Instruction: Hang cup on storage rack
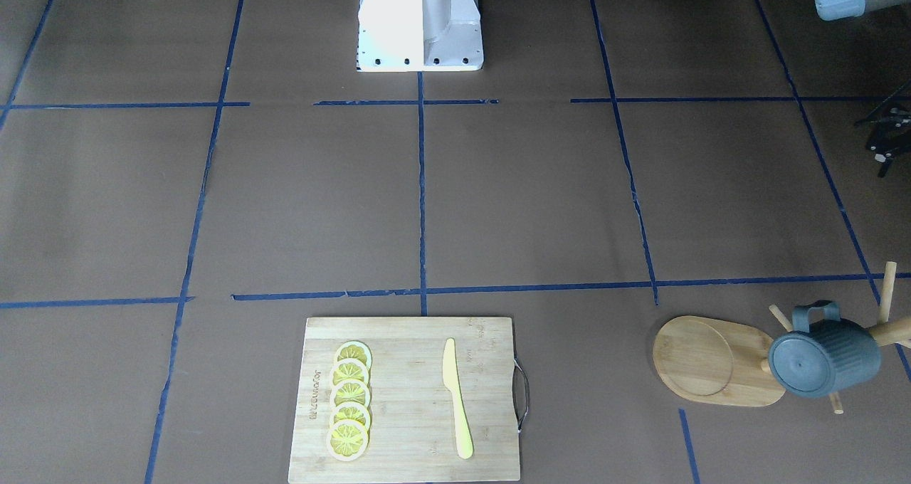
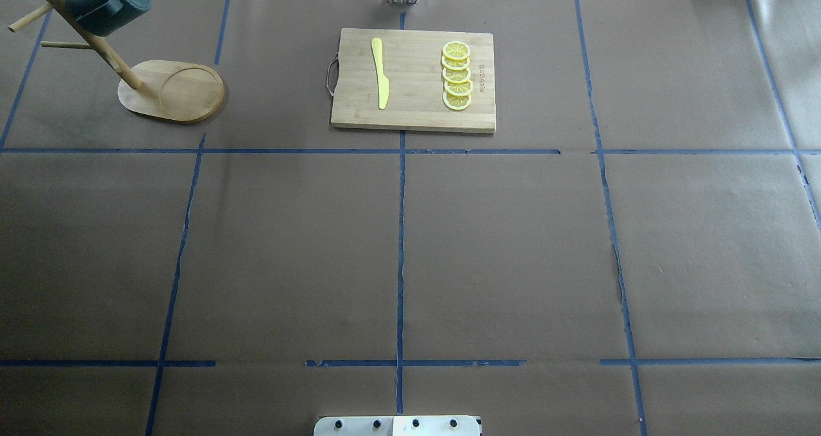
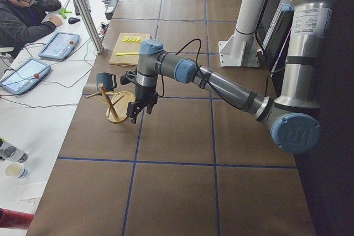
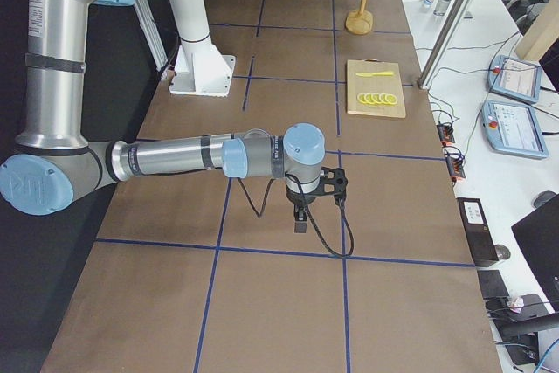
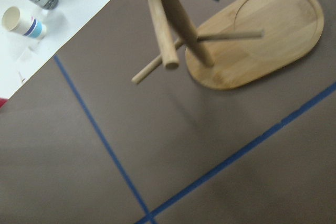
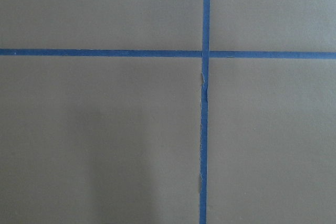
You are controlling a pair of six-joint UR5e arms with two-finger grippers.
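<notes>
The dark teal-grey ribbed cup (image 1: 825, 356) hangs off the table on an upper peg of the bamboo storage rack (image 1: 712, 363), at the table's far left corner (image 2: 106, 3). The rack's oval base (image 2: 173, 93) is bare. In the exterior left view my left gripper (image 3: 138, 111) hovers just beside the rack (image 3: 119, 106), apart from the cup (image 3: 105, 81); it is open. Its wrist view shows the rack post and pegs (image 5: 173, 24) close below. My right gripper (image 4: 300, 216) hangs over bare table far from the rack (image 4: 360, 19); it is open.
A rectangular cutting board (image 2: 414, 80) with several lemon slices (image 2: 457, 75) and a yellow knife (image 2: 380, 74) lies at the far middle. The robot base (image 1: 420, 21) stands at the near edge. A paper cup (image 5: 21, 22) and a bottle stand beyond the table's far edge.
</notes>
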